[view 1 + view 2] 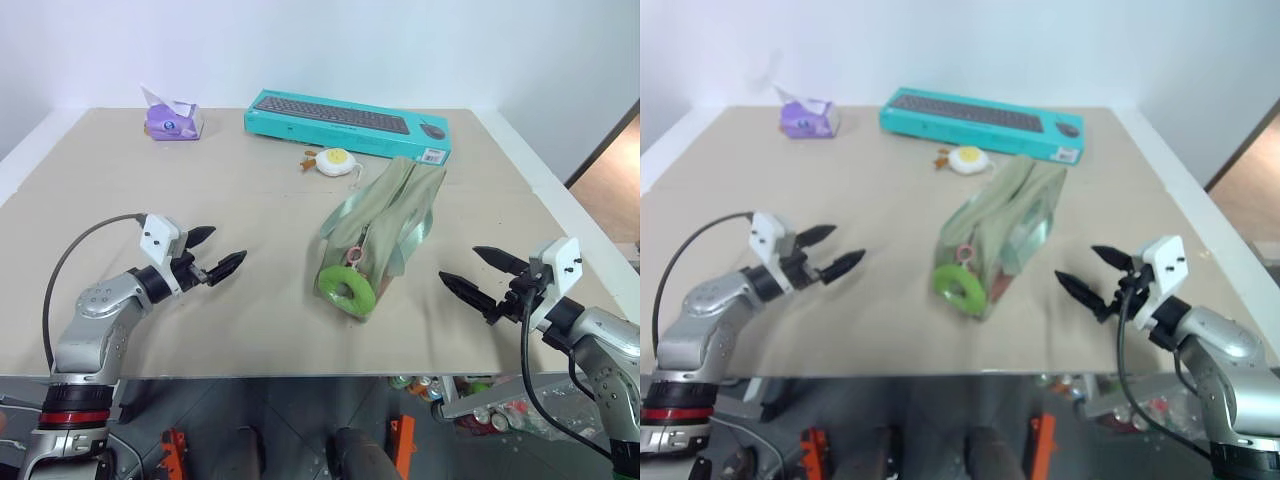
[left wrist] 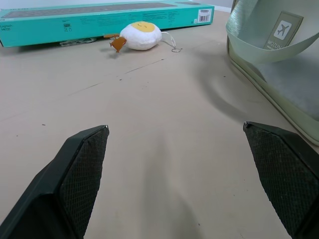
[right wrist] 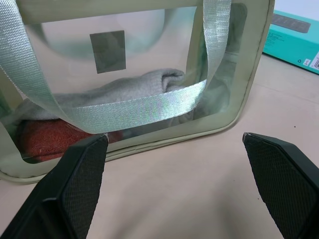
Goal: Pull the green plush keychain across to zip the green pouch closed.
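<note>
the green plush keychain hangs at the near end of the green pouch, mid-bench. the left gripper and right gripper flank it, well apart, fingers spread and empty. best approach: steady the pouch with one, pinch the ring, pull straight along the zipper.

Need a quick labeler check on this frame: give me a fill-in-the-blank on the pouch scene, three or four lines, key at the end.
1. The green plush keychain hangs at the green pouch's end nearest the ____.
2. Both the left gripper and the right gripper have their fingers ____.
3. The egg-shaped trinket lies between the pouch and the teal ____ box.
4. The purple tissue box sits at the table's far ____ corner.

Missing words: robot; open; keyboard; left
</note>
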